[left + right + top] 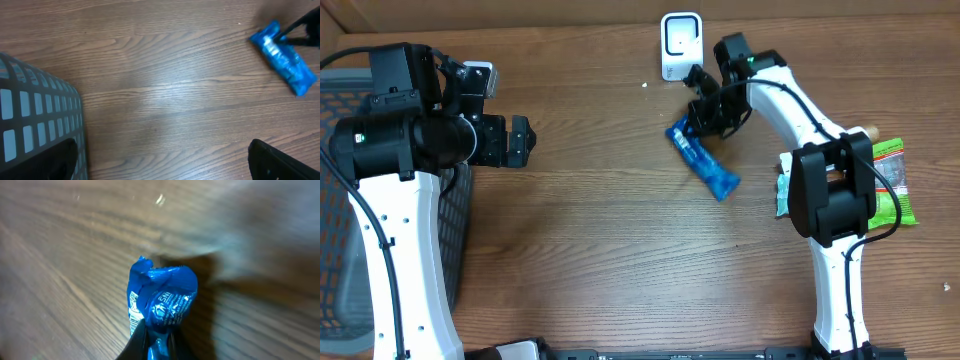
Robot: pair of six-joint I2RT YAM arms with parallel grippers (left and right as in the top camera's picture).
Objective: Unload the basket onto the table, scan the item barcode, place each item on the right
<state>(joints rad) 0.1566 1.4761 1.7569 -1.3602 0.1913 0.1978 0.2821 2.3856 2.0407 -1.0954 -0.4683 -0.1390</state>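
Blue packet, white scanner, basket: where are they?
Blue packet (pixel 710 168): overhead view, middle of the wrapper.
Scanner (pixel 680 42): overhead view, its white front.
Basket (pixel 35 117): left wrist view, its mesh wall.

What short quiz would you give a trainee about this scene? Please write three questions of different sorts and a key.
1. True or false: the right pincer is shut on one end of the blue packet.
2. Which thing stands just beyond the right pincer in the overhead view? A) a white scanner B) a red cup C) a metal pan
3. Fill in the missing word: the left pincer is ____ and holds nothing.

Key: 1 true; 2 A; 3 open.
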